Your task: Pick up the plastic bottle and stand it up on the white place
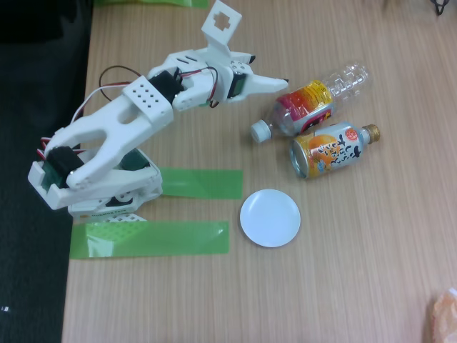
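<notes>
On the wooden surface point(357, 271) the clear ribbed plastic bottle with a white screw cap and pink-red-and-yellow label point(312, 104) lay on its side, looking empty. Just beside it lay an orange-and-silver metal bottle-can with a gold cap point(330, 148). The small round white plate point(270, 218) sat bare nearby (beside two green tape strips point(200, 183)). The white claw point(275, 83) pointed at the bottle's label; its jaws were parted.
</notes>
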Robot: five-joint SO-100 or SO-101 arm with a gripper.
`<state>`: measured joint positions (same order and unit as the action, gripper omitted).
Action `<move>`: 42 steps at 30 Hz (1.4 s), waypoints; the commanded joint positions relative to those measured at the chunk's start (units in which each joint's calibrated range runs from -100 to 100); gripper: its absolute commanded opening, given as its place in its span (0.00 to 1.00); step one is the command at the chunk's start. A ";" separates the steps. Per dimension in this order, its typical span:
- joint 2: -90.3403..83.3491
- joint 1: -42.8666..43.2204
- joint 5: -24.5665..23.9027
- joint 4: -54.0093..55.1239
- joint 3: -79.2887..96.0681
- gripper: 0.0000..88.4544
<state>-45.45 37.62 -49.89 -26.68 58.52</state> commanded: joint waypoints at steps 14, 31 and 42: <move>-0.03 -7.25 4.74 -20.96 -7.05 0.39; 14.00 -11.02 13.82 -40.36 -14.02 0.38; 14.59 -10.43 20.17 -42.94 -21.35 0.38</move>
<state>-30.81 27.31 -30.39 -69.41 40.08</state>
